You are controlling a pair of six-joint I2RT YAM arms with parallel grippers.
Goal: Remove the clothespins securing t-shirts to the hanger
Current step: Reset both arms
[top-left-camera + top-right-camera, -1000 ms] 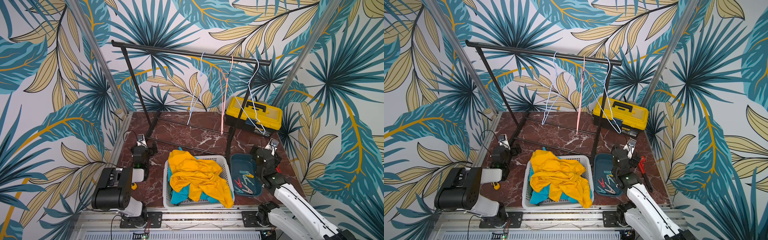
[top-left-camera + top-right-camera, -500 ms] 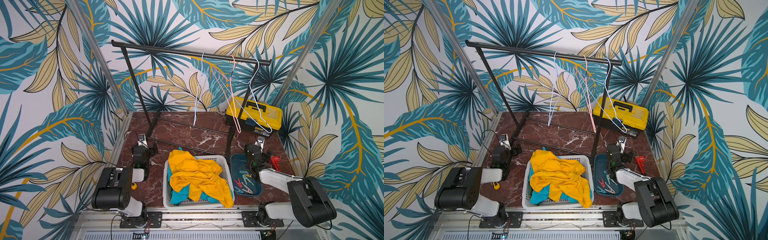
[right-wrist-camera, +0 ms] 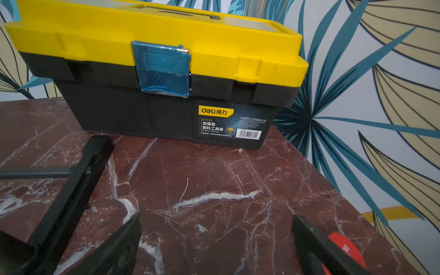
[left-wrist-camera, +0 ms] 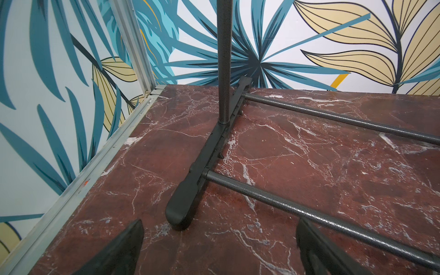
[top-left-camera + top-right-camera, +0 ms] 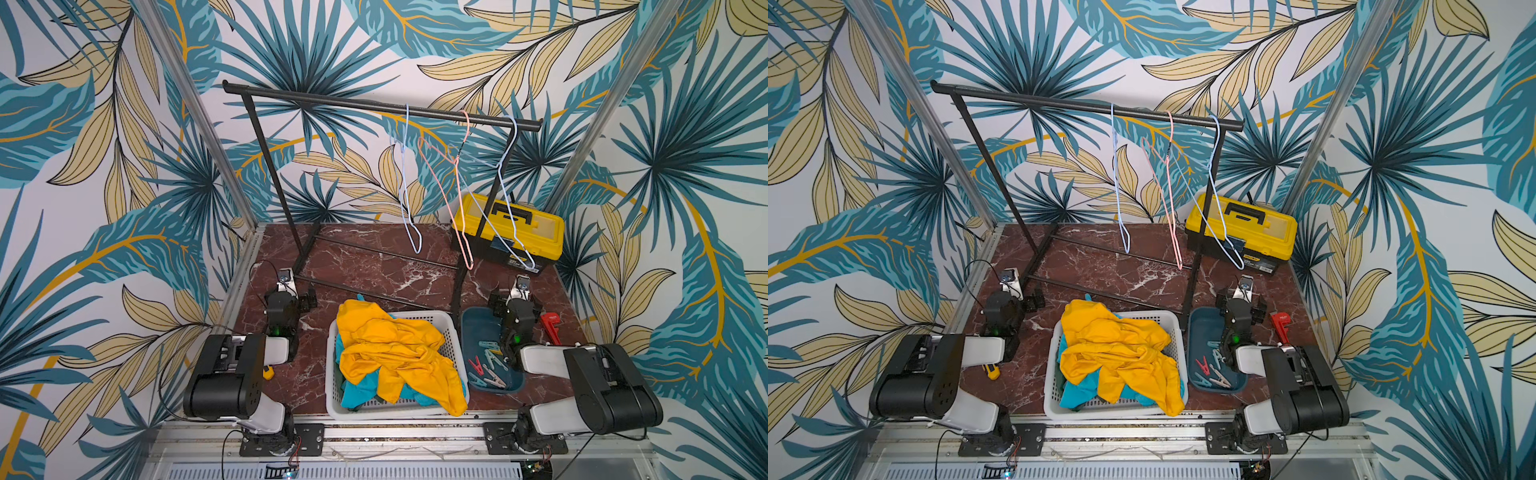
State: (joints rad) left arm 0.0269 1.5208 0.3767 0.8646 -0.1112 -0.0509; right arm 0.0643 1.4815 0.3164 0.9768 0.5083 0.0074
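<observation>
Several clothespins point(image 5: 487, 368) in red, mint and tan lie in a dark blue tray point(image 5: 471, 328) at the front right. A yellow t-shirt point(image 5: 395, 353) is heaped over a turquoise one point(image 5: 359, 388) in the white basket point(image 5: 332, 374). Three wire hangers, two blue point(image 5: 409, 187) and one pink point(image 5: 457, 199), hang bare on the black rack point(image 5: 374, 106). My left gripper point(image 4: 219, 226) is open above the marble by the rack's foot point(image 4: 190, 190). My right gripper point(image 3: 216, 216) is open and empty, just behind the tray.
A yellow and black toolbox point(image 3: 154, 47) stands at the back right, ahead of my right gripper. A red pipe wrench point(image 5: 550, 326) lies right of the tray. The rack's floor bars point(image 4: 333, 216) cross the table's middle. A small yellow tool point(image 5: 268, 372) lies by my left arm.
My right arm has folded back from over the tray to a low pose behind it. The hangers have swung. The left arm has not moved.
</observation>
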